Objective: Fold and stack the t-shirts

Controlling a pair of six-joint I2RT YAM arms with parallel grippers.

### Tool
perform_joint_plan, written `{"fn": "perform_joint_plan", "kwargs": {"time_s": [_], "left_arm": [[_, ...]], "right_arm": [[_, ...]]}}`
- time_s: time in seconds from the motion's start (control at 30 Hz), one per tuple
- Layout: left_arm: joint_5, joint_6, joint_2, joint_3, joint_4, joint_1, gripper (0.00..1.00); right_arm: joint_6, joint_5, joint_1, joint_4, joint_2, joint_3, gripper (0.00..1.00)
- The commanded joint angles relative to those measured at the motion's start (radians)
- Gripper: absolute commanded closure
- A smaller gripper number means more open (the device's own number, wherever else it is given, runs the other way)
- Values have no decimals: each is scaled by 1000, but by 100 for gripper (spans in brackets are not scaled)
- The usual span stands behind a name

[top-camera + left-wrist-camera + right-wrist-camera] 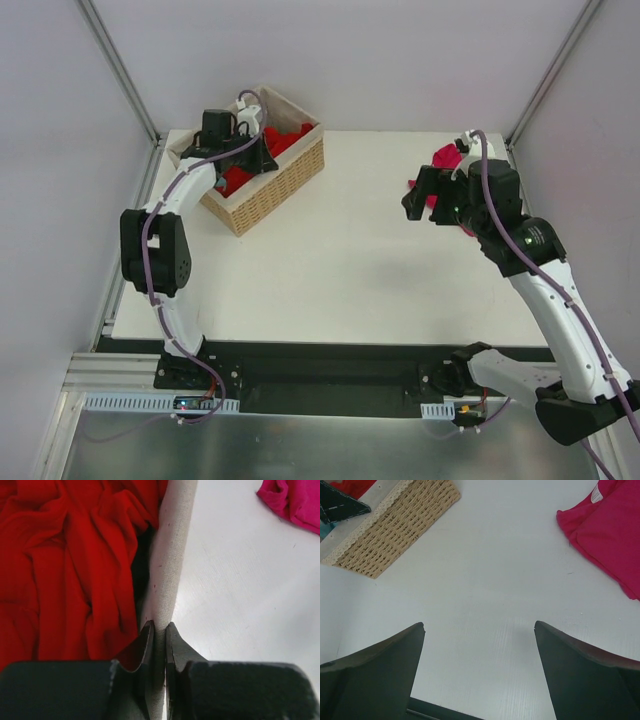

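The bright red t-shirt (285,140) lies crumpled inside a wicker basket (280,190) at the back left. In the left wrist view it fills the left side (65,565). My left gripper (160,629) is shut on the basket's cream cloth rim (172,545), one finger inside and one outside; it also shows in the top view (262,152). The magenta-pink t-shirt (605,530) with its white neck label (596,496) lies folded at the back right (447,157), partly hidden by the right arm. My right gripper (480,627) is open and empty above the bare table (418,200).
The white table (340,260) runs between the basket and the pink shirt. The basket's woven wall (400,525) shows at the top left of the right wrist view. Metal frame posts stand at the back corners (120,70).
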Motion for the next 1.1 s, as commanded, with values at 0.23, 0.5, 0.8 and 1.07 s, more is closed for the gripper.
{"fn": "perform_joint_plan", "kwargs": {"time_s": [0.23,0.5,0.8,1.07], "left_arm": [[-543,-89,22,-43,-5,271,100],[-706,-258,-27,-123,-82,259,100],[-975,-296,-104,-197,-160,214,100],[-861,-219,-84,-149,-152,208,100]], "right_arm": [[-12,3,37,36,-23,-15,4],[0,-15,57,71,-18,-49,4],[3,-6,86,76,-43,-75,4],[3,5,100,71,-58,-81,4]]}}
